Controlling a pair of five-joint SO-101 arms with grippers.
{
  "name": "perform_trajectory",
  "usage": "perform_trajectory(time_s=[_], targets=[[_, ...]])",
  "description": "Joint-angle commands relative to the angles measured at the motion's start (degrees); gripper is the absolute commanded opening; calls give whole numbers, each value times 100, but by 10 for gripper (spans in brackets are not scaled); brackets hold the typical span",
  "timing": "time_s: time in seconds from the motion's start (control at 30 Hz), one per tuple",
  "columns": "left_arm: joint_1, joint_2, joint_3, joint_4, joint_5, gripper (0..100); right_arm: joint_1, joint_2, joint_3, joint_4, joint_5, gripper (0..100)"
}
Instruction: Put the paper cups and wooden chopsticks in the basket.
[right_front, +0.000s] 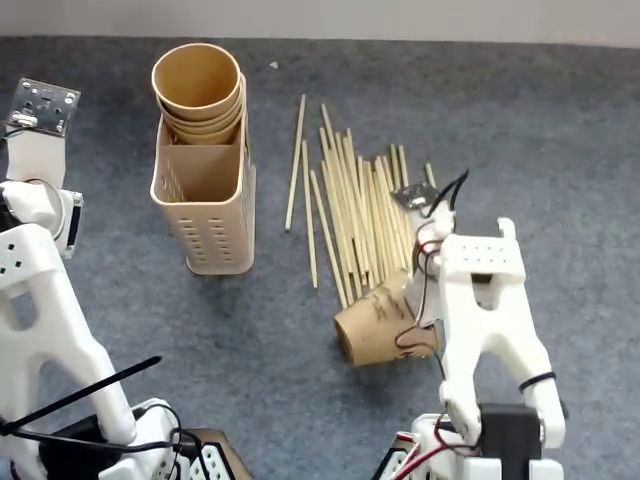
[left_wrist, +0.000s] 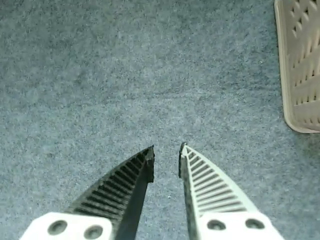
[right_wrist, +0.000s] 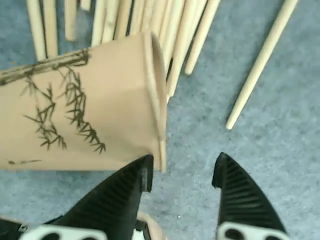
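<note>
Robotics lab setup: a left arm (right_front: 40, 290) and right arm (right_front: 490, 300), white with exposed wiring (right_front: 432, 245), on a grey felt-covered surface (right_front: 560, 130).

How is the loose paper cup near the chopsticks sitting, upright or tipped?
Tipped: the paper cup lies on its side, printed wall up, beside the chopsticks.

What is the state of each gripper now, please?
Left gripper: slightly open, holding nothing.
Right gripper: open beside the rim of the paper cup, holding nothing.
</note>
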Motion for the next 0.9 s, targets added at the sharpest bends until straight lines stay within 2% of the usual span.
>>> perform_trajectory(time_s=[0.0, 0.2, 0.5, 0.63, 0.87], targets=[[-4, -145, -13, -53, -62, 109, -409, -13, 171, -198, 70, 206], [-31, -145, -13, -44, -62, 109, -1209, -13, 171, -215, 79, 46], [-4, -110, -13, -53, -70, 109, -1262, -171, -163, 4, 44, 48], [-4, -136, 92, -88, -79, 109, -1279, -927, -1367, 708, 62, 48], [-22, -145, 154, -88, -79, 109, -1262, -1420, -4813, 1982, 79, 8]])
